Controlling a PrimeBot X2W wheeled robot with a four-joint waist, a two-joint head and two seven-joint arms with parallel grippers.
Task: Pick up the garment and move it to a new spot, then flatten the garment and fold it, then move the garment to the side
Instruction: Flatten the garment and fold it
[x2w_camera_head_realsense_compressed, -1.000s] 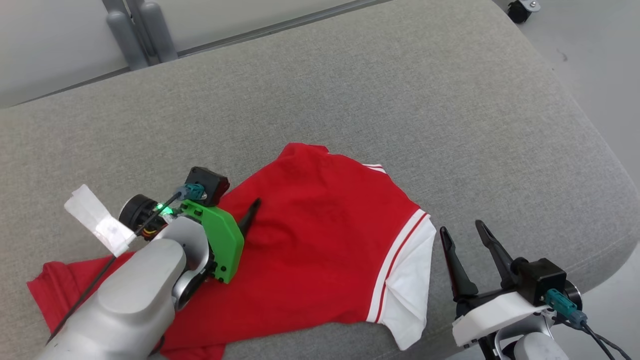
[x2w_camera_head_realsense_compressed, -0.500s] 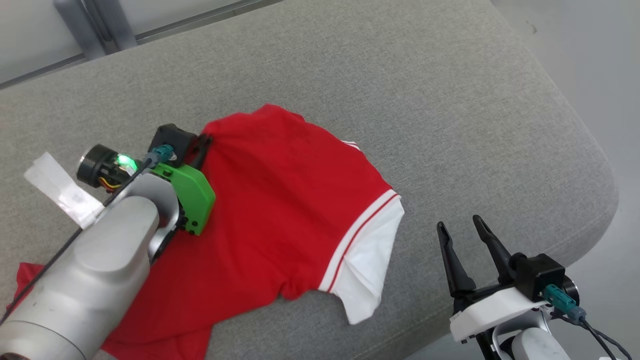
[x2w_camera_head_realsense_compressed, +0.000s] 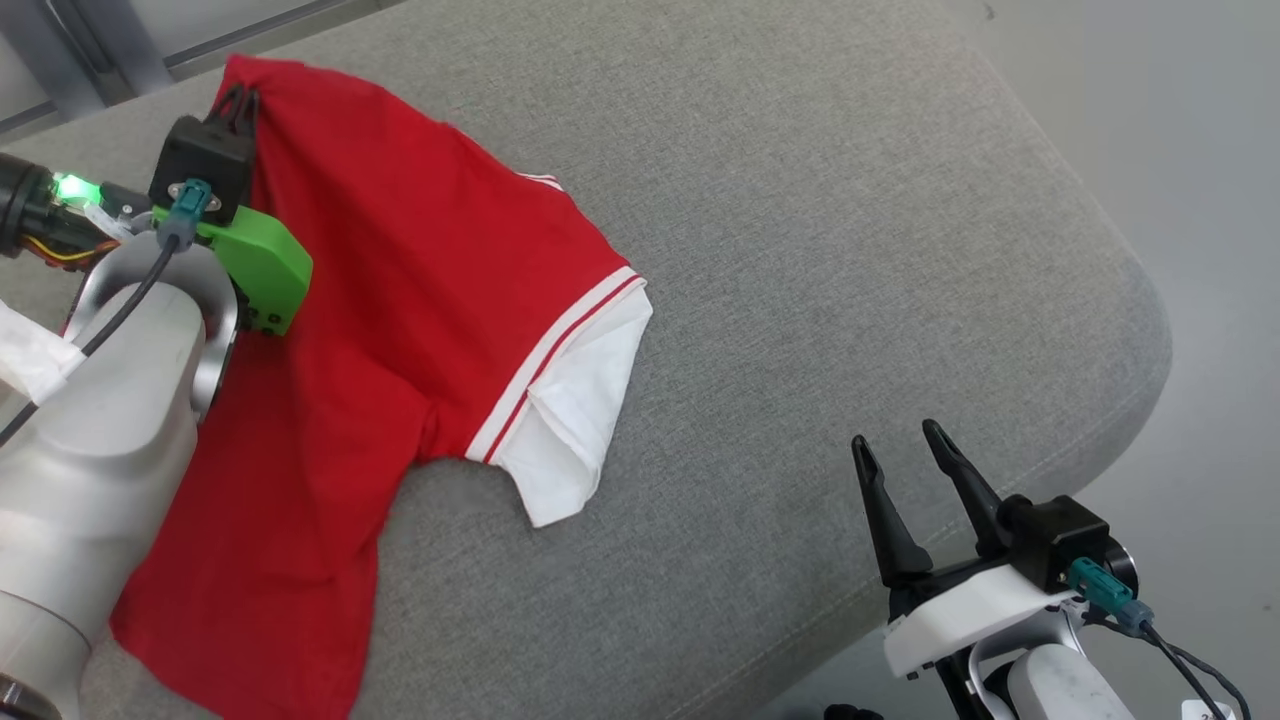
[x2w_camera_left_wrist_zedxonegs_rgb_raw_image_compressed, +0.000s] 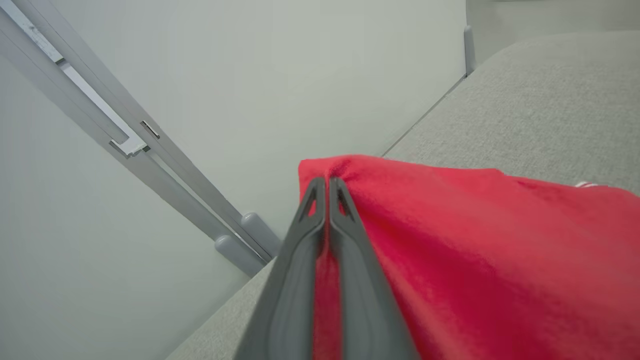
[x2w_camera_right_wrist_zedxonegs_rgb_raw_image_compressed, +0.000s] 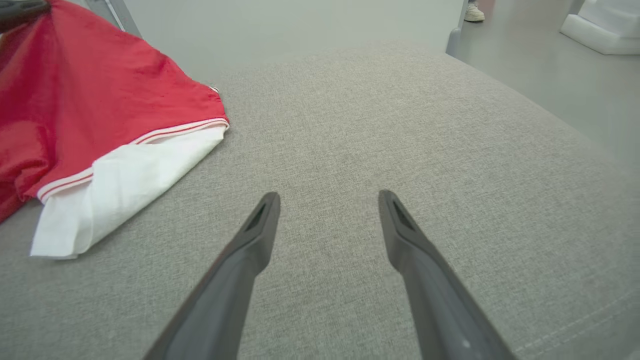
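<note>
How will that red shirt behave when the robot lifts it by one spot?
Probably floppy: the shirt drapes in folds from the left gripper pinching its edge. Likely light, since thin closed fingers hold it. Its white sleeve may drag along the cushion.

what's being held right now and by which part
The left hand pinches the red garment by a bunched bit of its edge; the right hand is open, holding nothing.

Looks like a bare lab or test room — a grey upholstered pad (x2w_camera_head_realsense_compressed: 800, 250) against a plain pale wall (x2w_camera_left_wrist_zedxonegs_rgb_raw_image_compressed: 300, 75), a metal rail (x2w_camera_left_wrist_zedxonegs_rgb_raw_image_compressed: 85, 97), smooth grey floor (x2w_camera_right_wrist_zedxonegs_rgb_raw_image_compressed: 550, 65), a person's shoe (x2w_camera_right_wrist_zedxonegs_rgb_raw_image_compressed: 474, 12) beyond.
</note>
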